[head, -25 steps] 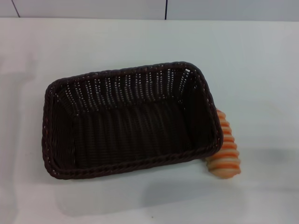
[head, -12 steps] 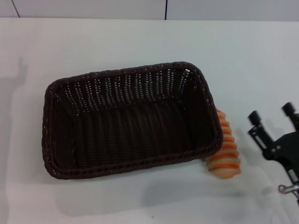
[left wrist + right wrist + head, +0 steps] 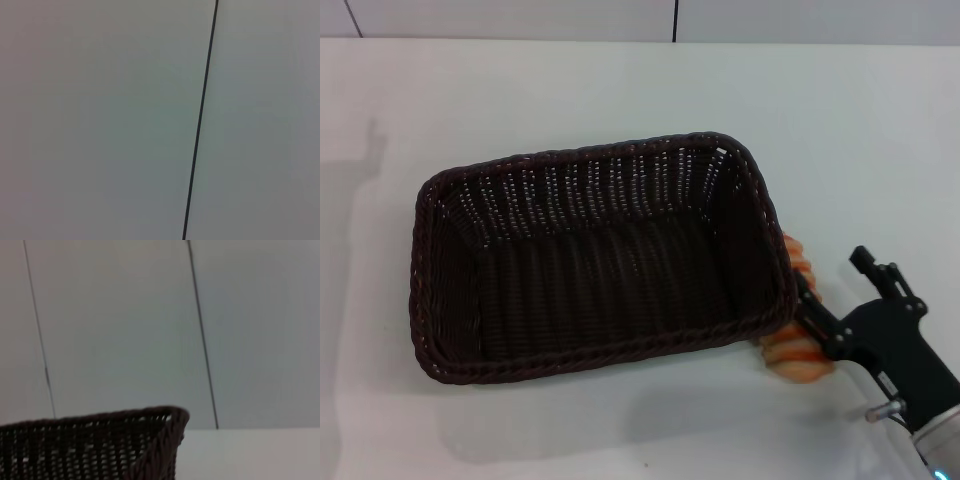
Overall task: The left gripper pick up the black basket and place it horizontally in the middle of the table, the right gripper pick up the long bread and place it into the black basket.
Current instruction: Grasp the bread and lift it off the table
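Basket step looks done: large dark brown-black woven wicker basket (image 3: 595,265) with braided rim sits empty near the middle of the plain white tabletop (image 3: 520,90), long axis running across the robot's view with a slight tilt, far-right corner a bit higher. Left gripper not in any view; left wrist view shows only a pale panel wall with a dark seam. Bread step in progress: oblong ridged orange-and-cream bread roll (image 3: 803,352) lies on the table touching the basket's right end wall, long axis pointing roughly away from the robot, partly hidden by the black fingered right gripper (image 3: 832,296). Its fingers are spread apart, one finger over the roll against the basket side, the other off to the roll's right, not yet clamped. Left to do, by judgement: close, lift, drop roll into basket.
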